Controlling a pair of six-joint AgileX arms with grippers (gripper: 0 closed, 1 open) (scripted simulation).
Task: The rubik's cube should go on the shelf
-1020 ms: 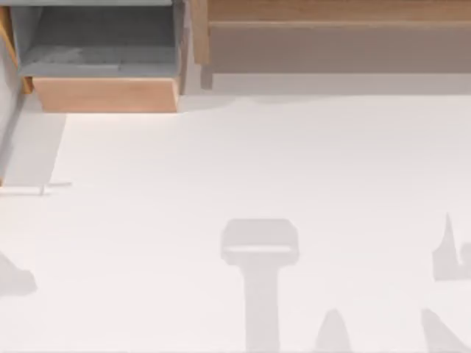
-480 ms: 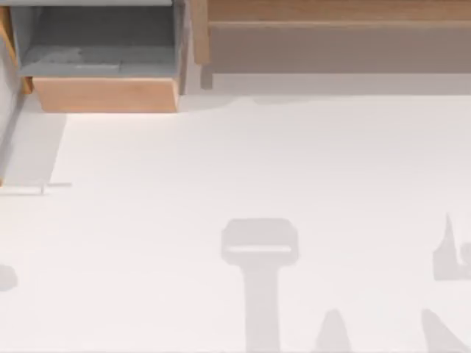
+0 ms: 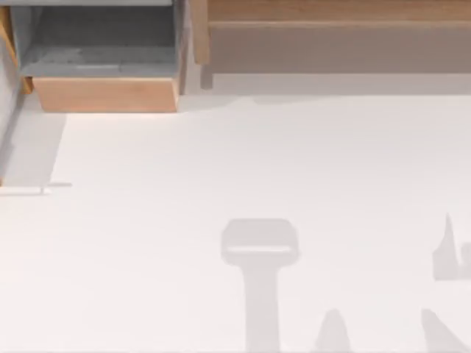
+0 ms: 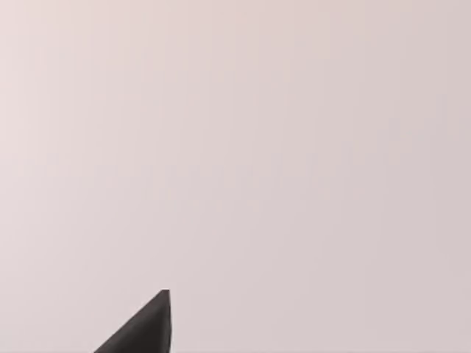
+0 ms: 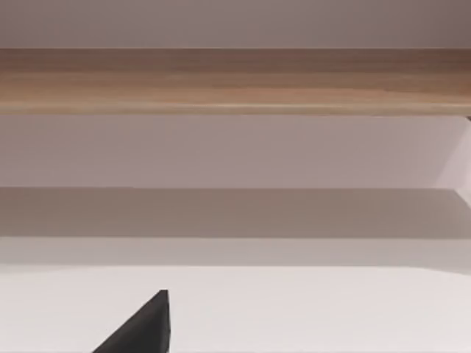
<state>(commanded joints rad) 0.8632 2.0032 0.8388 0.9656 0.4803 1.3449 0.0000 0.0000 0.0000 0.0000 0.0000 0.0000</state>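
The shelf (image 3: 331, 44) runs along the tabletop's (image 3: 221, 162) 12 to 1 o'clock edge; where the rubik's cube lies I cannot tell. It is likely light, rigid and slick, best pinched on 2 opposite flat faces. Whether either pincer is apart or together I cannot tell.

shelf (image 3: 331, 11): light wood, smooth, matt; brownish-grey recessed face
wooden box (image 3: 103, 94): wood front, grey matt lining
worktop (image 3: 221, 169): white, smooth, matt

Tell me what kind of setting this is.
Likely a simulated tabletop workcell: a plain white table, a light-wood shelf along the far edge, and a grey-lined wooden box at the far left.
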